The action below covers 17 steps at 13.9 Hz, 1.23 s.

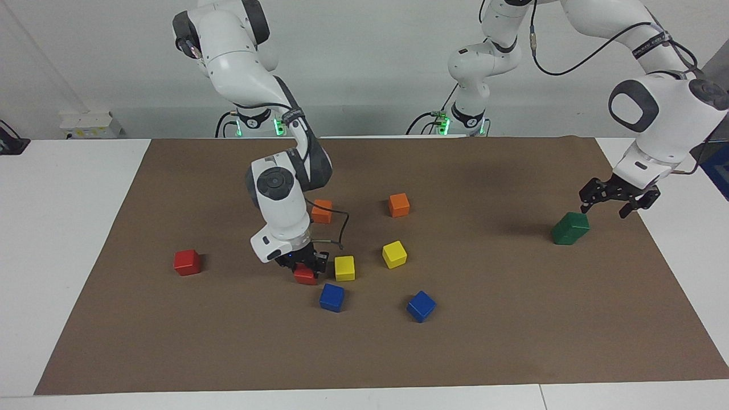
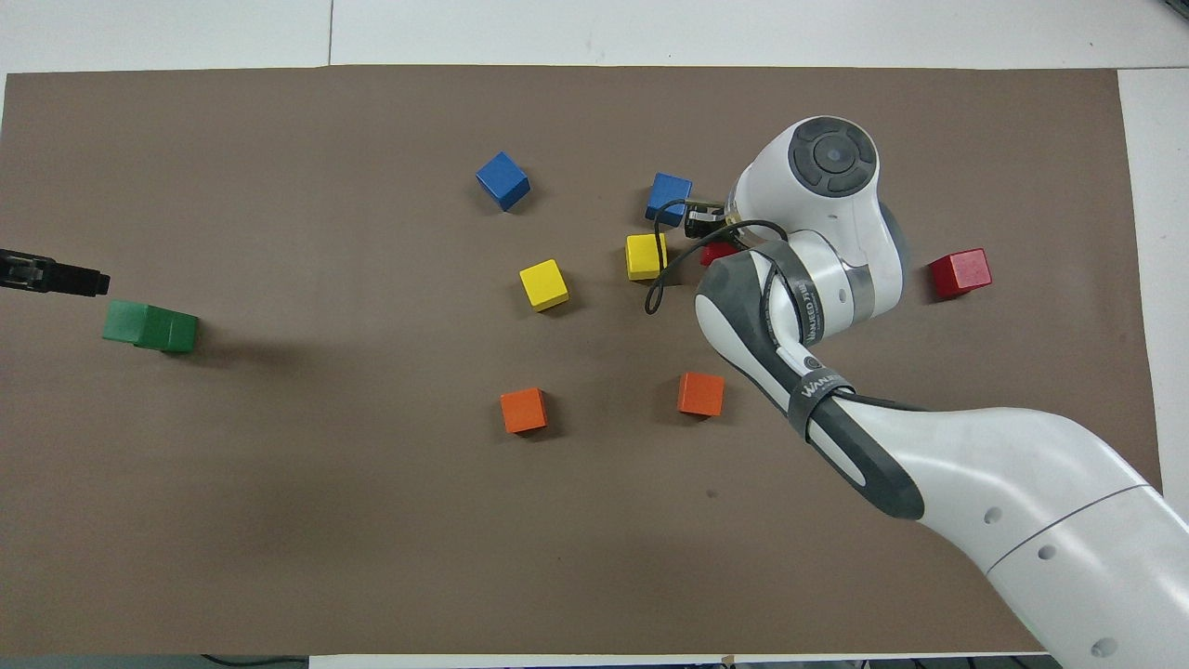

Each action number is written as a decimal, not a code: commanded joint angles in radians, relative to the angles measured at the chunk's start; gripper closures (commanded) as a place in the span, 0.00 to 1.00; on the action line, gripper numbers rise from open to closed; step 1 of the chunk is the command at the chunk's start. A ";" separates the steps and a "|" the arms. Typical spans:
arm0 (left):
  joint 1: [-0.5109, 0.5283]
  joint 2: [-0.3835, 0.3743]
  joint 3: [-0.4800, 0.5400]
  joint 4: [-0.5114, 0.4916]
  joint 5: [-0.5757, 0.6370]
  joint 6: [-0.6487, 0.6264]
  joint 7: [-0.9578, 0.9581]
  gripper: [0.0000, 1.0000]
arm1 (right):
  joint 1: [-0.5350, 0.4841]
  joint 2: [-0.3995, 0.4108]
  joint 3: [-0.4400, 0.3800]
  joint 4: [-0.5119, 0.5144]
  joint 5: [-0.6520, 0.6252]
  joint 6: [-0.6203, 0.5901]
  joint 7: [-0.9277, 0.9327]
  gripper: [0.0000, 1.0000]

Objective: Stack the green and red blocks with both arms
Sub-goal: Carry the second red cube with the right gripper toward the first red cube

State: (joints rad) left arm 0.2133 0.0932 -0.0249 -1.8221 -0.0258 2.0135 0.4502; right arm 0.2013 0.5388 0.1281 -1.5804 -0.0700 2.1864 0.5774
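My right gripper is low over the mat and shut on a red block, which lies beside a yellow block. In the overhead view this gripper and its wrist hide most of that red block. A second red block lies alone toward the right arm's end. The green blocks stand at the left arm's end and look like one cube on the other. My left gripper is open and empty, raised above and beside them.
Two orange blocks lie nearer the robots. A second yellow block and two blue blocks lie around the held red block. The brown mat covers the white table.
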 commanded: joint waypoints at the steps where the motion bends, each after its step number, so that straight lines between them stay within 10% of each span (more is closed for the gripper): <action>1: -0.012 -0.093 0.002 -0.010 -0.011 -0.087 -0.110 0.00 | -0.071 -0.043 0.011 0.063 -0.021 -0.115 -0.116 0.90; 11: -0.069 -0.171 -0.009 0.111 -0.010 -0.361 -0.389 0.00 | -0.497 -0.325 0.013 -0.286 0.097 -0.026 -0.793 0.87; 17: -0.129 -0.142 0.002 0.218 -0.011 -0.467 -0.413 0.00 | -0.488 -0.362 0.013 -0.412 0.098 0.119 -0.862 0.87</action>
State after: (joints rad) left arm 0.1228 -0.0771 -0.0377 -1.6453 -0.0261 1.5867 0.0604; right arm -0.2895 0.2234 0.1338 -1.9477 0.0151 2.2901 -0.2424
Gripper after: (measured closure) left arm 0.000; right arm 0.449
